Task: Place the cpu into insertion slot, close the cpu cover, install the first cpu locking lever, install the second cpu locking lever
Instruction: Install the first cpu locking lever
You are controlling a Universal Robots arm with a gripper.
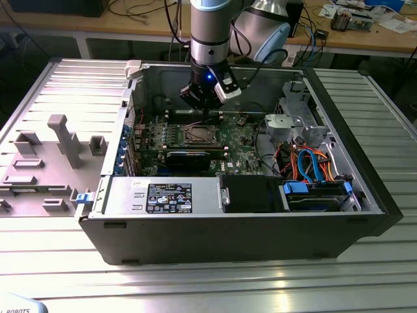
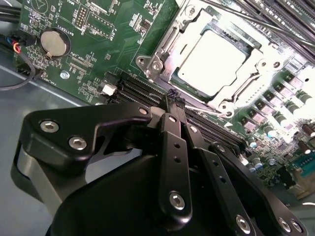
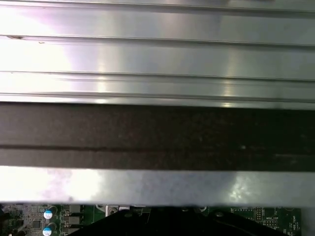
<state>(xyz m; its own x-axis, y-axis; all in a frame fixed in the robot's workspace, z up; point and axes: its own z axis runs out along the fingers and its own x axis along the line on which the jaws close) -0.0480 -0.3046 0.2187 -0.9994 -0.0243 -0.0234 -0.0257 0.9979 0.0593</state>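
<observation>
In the second wrist view the cpu (image 2: 212, 55) lies flat in its socket on the green motherboard, its silver top glaring bright. The cpu cover (image 2: 165, 46), a silvery frame, is down around it. My gripper (image 2: 174, 101) is shut with nothing between its black fingers, and its tips are at the socket's near edge. A thin wire lever (image 2: 206, 106) runs along that edge right by the tips. In the exterior view the gripper (image 1: 204, 112) hangs inside the open computer case just behind the socket (image 1: 198, 135).
A coin battery (image 2: 54, 43) and black memory slots (image 2: 140, 91) lie near the fingers. A black card (image 1: 189, 158), the power supply (image 1: 166, 195) and a drive bay with blue cables (image 1: 313, 176) surround the socket. The case wall (image 3: 157, 132) is close. A grey fixture tray (image 1: 52, 156) sits outside the case.
</observation>
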